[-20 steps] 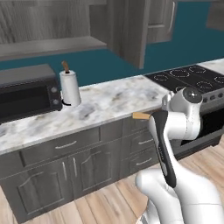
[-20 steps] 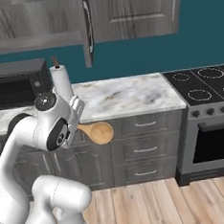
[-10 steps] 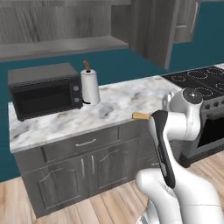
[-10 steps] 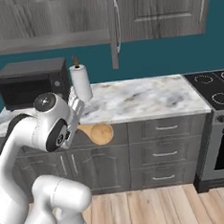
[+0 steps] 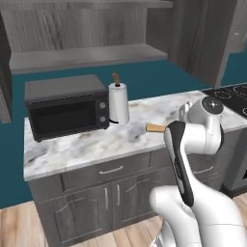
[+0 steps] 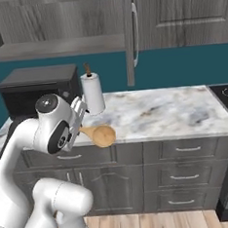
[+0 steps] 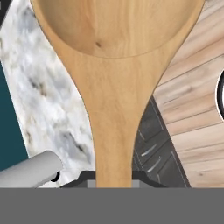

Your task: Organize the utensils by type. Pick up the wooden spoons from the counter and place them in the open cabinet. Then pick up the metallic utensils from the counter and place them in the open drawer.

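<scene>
Overhead, the open cabinet (image 6: pixel 69 22) spans the wall above the counter, its grey shelf bare along the front edge and its door (image 6: pixel 130 36) swung out edge-on, the long silver handle (image 6: pixel 135 33) facing the stove side. Below it the marble counter (image 6: pixel 169 113) runs from its left end, where a black microwave (image 5: pixel 67 108) sits close to the back edge, to its right end, which butts against a black cooktop (image 5: pixel 231 94). Dark grey floor cabinets (image 6: pixel 184 173) with drawers stand under the slab.

Just right of the microwave, near the back edge of the counter, a white paper towel roll (image 5: pixel 118 103) stands upright on its brown post.

The white arm (image 5: pixel 193 144) is folded up in front of the counter's front edge. The gripper (image 6: pixel 83 130) is pinched on the handle of the long tan wooden spoon (image 6: pixel 99 135), held clear of the slab: in the right base view its round bowl shows against the marble at the front edge, only its lower rim reaching past the edge, and in the left base view the butt of its handle (image 5: pixel 155 128) pokes out past the arm over the marble. In the hand view the spoon's bowl and neck (image 7: pixel 114 87) run straight out from the jaws, with marble on one side and wooden floor (image 7: pixel 197 87) on the other.
</scene>
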{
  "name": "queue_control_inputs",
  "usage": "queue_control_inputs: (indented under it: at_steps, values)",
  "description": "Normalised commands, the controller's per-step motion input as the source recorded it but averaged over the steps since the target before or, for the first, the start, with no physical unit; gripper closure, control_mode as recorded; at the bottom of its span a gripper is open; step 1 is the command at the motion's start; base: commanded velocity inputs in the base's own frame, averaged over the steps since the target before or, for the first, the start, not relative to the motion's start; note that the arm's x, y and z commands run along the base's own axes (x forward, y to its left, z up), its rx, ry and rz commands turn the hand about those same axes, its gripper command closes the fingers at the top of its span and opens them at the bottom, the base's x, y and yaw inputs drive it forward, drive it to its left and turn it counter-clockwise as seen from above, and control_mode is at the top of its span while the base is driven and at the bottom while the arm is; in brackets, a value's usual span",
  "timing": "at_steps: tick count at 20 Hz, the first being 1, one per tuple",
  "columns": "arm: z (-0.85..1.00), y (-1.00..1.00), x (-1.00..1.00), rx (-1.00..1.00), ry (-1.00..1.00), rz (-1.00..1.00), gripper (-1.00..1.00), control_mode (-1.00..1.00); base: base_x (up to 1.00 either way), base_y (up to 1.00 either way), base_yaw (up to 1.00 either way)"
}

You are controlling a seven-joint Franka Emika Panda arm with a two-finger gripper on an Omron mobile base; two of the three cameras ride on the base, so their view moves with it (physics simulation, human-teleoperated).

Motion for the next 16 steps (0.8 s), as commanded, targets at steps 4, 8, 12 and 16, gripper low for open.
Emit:
queue_control_inputs:
  at_steps: [4, 8, 12, 16]
  values:
    - [0.0, 0.0, 0.0, 0.0, 0.0, 0.0, 1.0, 1.0, 0.23, 0.26, 0.25]
    - [0.0, 0.0, 0.0, 0.0, 0.0, 0.0, 1.0, 1.0, 0.22, 0.26, 0.25]
    - [0.0, 0.0, 0.0, 0.0, 0.0, 0.0, 1.0, 1.0, 0.36, 0.26, 0.25]
    - [0.0, 0.0, 0.0, 0.0, 0.0, 0.0, 1.0, 1.0, 0.42, 0.34, 0.22]
